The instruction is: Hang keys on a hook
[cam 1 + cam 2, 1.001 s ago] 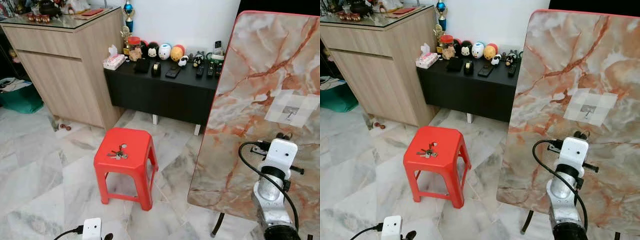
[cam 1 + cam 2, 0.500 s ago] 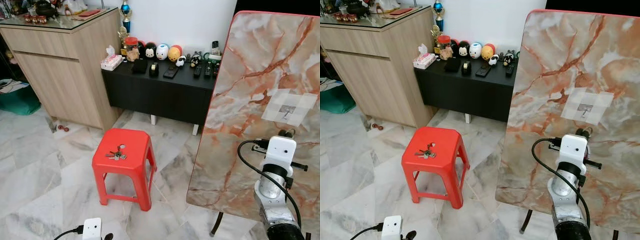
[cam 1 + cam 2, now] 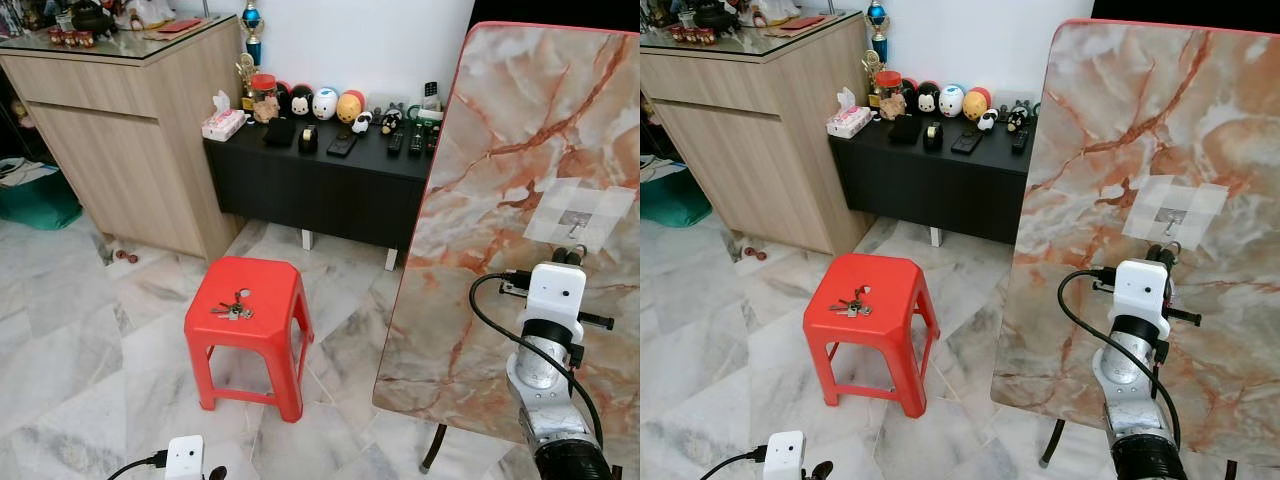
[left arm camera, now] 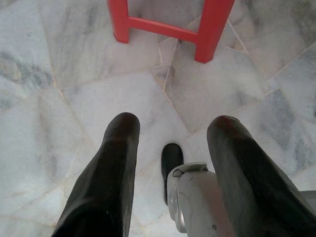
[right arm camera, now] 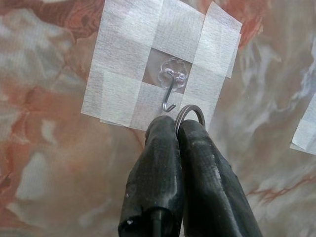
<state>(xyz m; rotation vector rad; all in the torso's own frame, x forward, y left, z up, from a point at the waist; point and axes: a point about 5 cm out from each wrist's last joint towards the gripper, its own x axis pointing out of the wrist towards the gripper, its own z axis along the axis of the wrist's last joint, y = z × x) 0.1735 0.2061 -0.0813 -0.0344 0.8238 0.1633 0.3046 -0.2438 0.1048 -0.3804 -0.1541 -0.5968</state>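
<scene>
My right gripper (image 5: 178, 126) is pinched shut on a thin round metal key ring (image 5: 190, 114), whose loop pokes out just past my fingertips. Against the picture of a second ago my right arm has risen: the white wrist camera block (image 3: 1140, 297) now sits closer under the patch of white tape squares (image 3: 1175, 212) on the upright, tilted orange-veined marble-pattern board (image 3: 520, 120). I read this as the approach nearly done.

Just ahead of my fingertips, and slightly to one side of the ring, hangs the small clear plastic hook with a bent wire prong (image 5: 171, 84). The ring's top lies near the prong's open tip but apart from it; nothing is hung yet. What is left, I judge, is a small shift across and up so the loop passes over the tip, then a drop and release. The risk is that the loop slides past the thin wire, or presses on the stick-on base.

A bunch of silver keys (image 3: 233, 307) lies on the red plastic stool (image 3: 250, 330), well away from my right gripper. Whether any keys hang below the ring I hold, I cannot tell.

My left gripper (image 4: 173, 133) hangs idle over the pale marble floor (image 4: 59, 98), fingers spread wide and empty.
</scene>
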